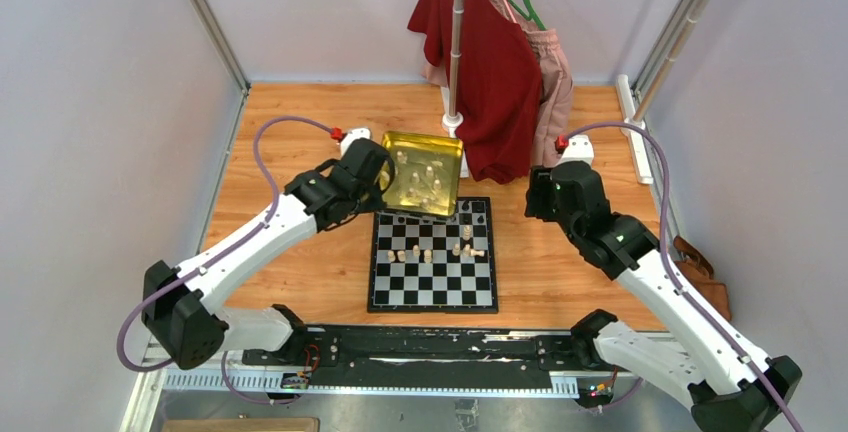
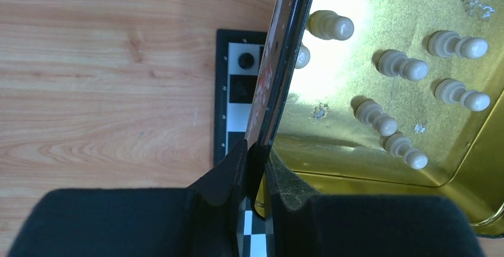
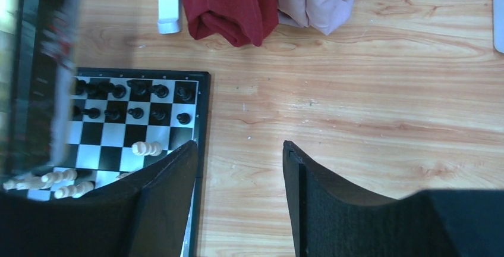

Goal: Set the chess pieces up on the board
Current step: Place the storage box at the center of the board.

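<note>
Top external view: nearest the arm bases, the board (image 1: 440, 292) lies flat at the middle of the tabletop (image 1: 290, 252), its near rows bare. Several cream chess pieces (image 1: 428, 255) stand on its middle squares, one lies tipped over, and black chessmen (image 3: 135, 113) fill its two far rows. These pieces look tiny, light, hard and rounded, so they would likely roll or squirt out of a loose grip. The best hold is probably across the narrow waist, one at a time. To the right of the board, the right arm stretches in from the near right. The right pincer (image 3: 241, 150) is spread wide over bare wood and holds nothing. Farther back, the left arm reaches in from the near left. The left pincer (image 2: 257, 156) is pressed onto the thin side wall of the gold tin (image 1: 445, 157), holding it tilted over the board's far edge. More cream men (image 2: 403, 65) lie loose inside the tin. Its wall looks stiff but slick, so this edge grip could slip.
</note>
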Tool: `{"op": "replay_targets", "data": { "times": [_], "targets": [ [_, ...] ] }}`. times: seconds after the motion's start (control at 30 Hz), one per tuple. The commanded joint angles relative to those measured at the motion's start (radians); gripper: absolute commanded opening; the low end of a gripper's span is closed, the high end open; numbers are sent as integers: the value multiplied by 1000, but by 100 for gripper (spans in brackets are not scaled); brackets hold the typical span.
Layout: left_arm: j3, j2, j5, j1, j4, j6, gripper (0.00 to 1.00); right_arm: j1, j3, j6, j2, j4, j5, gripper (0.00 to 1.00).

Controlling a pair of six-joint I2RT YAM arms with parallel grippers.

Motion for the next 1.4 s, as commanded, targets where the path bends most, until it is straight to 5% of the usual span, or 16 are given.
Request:
{"op": "replay_targets", "data": {
  "times": [0.0,0.63,1.37],
  "targets": [
    [65,58,-58,-97,5,-9,0,12,85,26,6,-93,-54,59],
    [298,313,-138,-339,-48,-32,0,104,146,93,120,-124,-22,59],
    [307,302,-140,-396,-50,-67,0,105,30,155,188,-53,46,54]
  ]
}}
